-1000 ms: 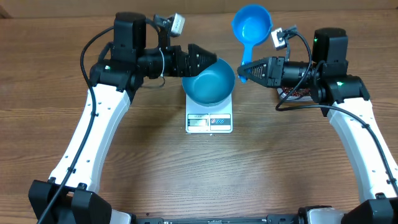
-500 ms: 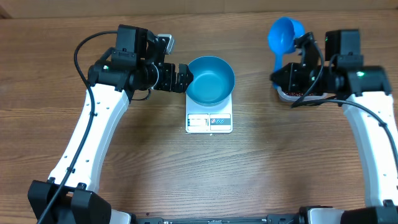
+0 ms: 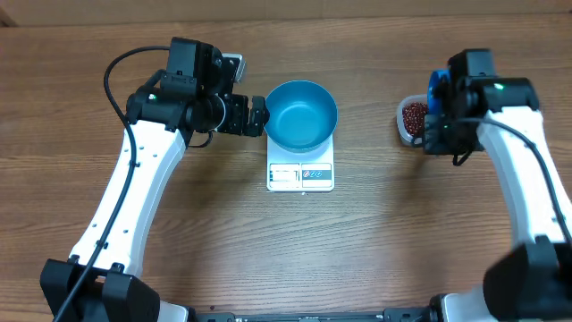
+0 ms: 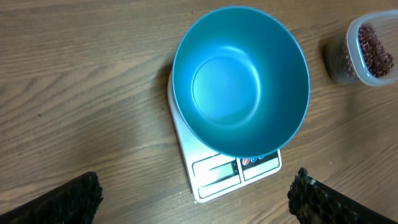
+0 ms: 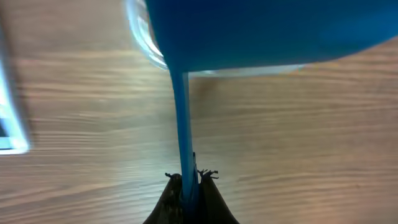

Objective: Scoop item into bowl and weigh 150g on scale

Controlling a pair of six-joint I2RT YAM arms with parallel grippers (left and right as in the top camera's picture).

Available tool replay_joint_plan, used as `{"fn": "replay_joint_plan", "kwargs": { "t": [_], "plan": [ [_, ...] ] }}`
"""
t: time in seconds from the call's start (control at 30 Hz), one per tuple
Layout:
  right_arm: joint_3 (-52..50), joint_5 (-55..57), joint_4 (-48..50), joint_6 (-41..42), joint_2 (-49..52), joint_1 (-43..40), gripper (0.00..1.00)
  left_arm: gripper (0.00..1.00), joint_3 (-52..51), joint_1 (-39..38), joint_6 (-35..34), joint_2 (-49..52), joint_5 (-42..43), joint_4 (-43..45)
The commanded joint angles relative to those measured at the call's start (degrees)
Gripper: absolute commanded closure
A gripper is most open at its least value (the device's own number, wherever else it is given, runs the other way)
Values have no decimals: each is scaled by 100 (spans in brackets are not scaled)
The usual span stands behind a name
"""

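**Scoop at the bean tub, bowl waiting empty on the scale**

On the bench [image 3: 375,250], the white scale [image 3: 301,175] carries the deep blue bowl [image 3: 301,114], which has nothing in it. The left jaws stand wide apart and empty just beside the bowl's rim. The bowl looks light and smooth-walled, so it would probably slide on the scale's plate if nudged; any hold is best taken at the rim. Well to the right, the clear tub [image 4: 339,62] holds the beans [image 3: 415,114]. The right jaws are clamped on the thin handle of the blue scoop [image 5: 261,31], whose cup sits at the tub's edge. The scoop looks stiff, but its slim handle may twist in the pinch. The beans are small, hard and loose, so they will likely roll and spill. They should be lifted level in the scoop, not gripped.
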Motion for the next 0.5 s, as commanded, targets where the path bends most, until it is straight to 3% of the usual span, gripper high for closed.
{"fn": "replay_joint_plan", "kwargs": {
  "t": [0.0, 0.23, 0.37, 0.47],
  "plan": [
    [-50, 688, 9, -70, 522, -24, 96, 0, 46, -52, 223, -7, -79, -72],
    [-20, 863, 50, -70, 852, -22, 96, 0, 46, -278, 411, -7, -540, -262],
    [195, 863, -146, -66, 850, -22, 96, 12, 46, -485, 411, -7, -584, -487],
    [527, 833, -297, -46, 848, -28, 96, 16, 46, -828, 396, -7, -935, -863]
  ]
}}
